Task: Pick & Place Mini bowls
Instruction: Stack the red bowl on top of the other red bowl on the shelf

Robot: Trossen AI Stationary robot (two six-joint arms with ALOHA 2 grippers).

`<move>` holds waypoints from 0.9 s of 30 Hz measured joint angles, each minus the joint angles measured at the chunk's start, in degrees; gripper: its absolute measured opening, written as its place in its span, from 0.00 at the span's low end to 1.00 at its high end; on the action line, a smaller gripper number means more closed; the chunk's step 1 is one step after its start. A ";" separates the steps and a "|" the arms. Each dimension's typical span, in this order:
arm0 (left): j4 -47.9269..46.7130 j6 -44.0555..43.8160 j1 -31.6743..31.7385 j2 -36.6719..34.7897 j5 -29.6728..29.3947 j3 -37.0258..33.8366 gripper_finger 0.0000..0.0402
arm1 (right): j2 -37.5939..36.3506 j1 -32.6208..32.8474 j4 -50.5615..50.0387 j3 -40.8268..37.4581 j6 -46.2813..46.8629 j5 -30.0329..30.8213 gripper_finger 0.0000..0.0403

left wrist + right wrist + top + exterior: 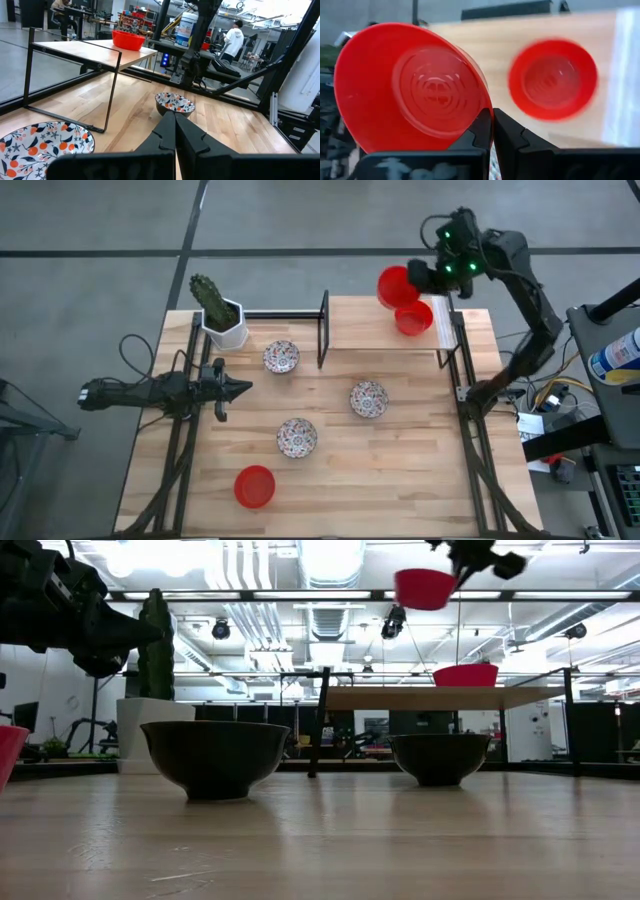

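Progress looks partial: one red bowl (413, 318) sits on the raised shelf (370, 325) at two o'clock, the right gripper (425, 278) pinches a second red bowl (394, 285) above it, and four bowls remain on the table (400, 470) while the left gripper (243, 388) waits, jaws pressed together.

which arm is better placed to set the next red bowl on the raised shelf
The right. Its hand is shut on a red bowl, held above the raised shelf beside the red bowl already there. The left hand sits shut and empty over the table's left side.
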 joint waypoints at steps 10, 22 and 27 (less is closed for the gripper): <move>0.02 0.00 0.02 0.00 0.02 -0.02 0.00 | -13.20 -4.61 0.00 -18.08 2.98 3.96 0.02; 0.00 0.02 0.02 0.00 0.00 -0.02 0.00 | -10.33 -13.32 1.33 -23.13 -5.54 4.40 0.02; 0.01 0.00 0.00 0.00 0.02 -0.01 0.00 | -7.85 -14.19 1.40 -22.97 -5.55 4.34 0.02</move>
